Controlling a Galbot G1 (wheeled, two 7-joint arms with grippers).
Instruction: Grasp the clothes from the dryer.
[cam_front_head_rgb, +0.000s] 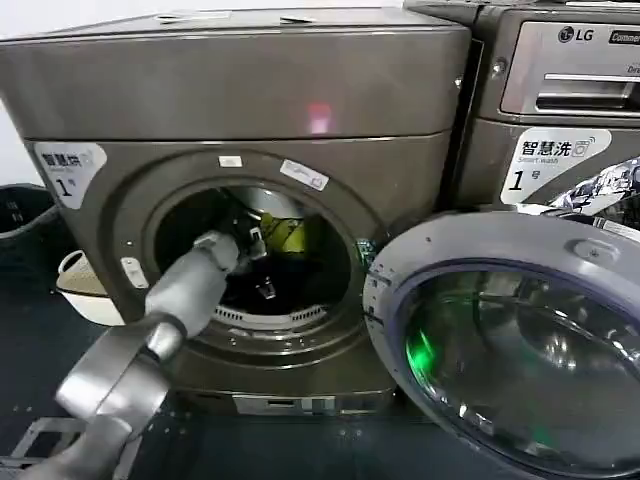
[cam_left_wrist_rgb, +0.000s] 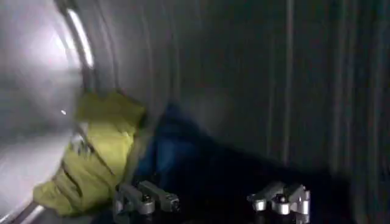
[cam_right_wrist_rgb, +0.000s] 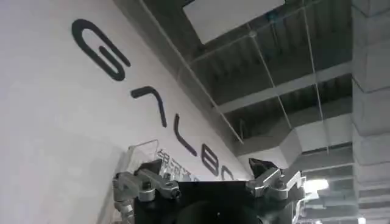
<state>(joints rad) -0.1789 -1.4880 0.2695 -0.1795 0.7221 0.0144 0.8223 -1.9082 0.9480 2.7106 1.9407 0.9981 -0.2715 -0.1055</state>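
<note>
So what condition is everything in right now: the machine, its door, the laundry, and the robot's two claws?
dryer: pink light lit, left arm reaching into its drum
dryer door: swung fully open
yellow-green cloth: crumpled in the drum, not gripped
navy cloth: heaped beside the yellow-green one, not gripped
left gripper: open, inside the drum, short of the clothes
right gripper: open, empty, pointing up toward the ceiling

Left claw (cam_left_wrist_rgb: 210, 201) fingers spread apart; right claw (cam_right_wrist_rgb: 207, 185) likewise.

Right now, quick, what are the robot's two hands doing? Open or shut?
Left gripper: open, holding nothing, inside the dryer in front of the clothes.
Right gripper: open, holding nothing, pointing up at the ceiling.
</note>
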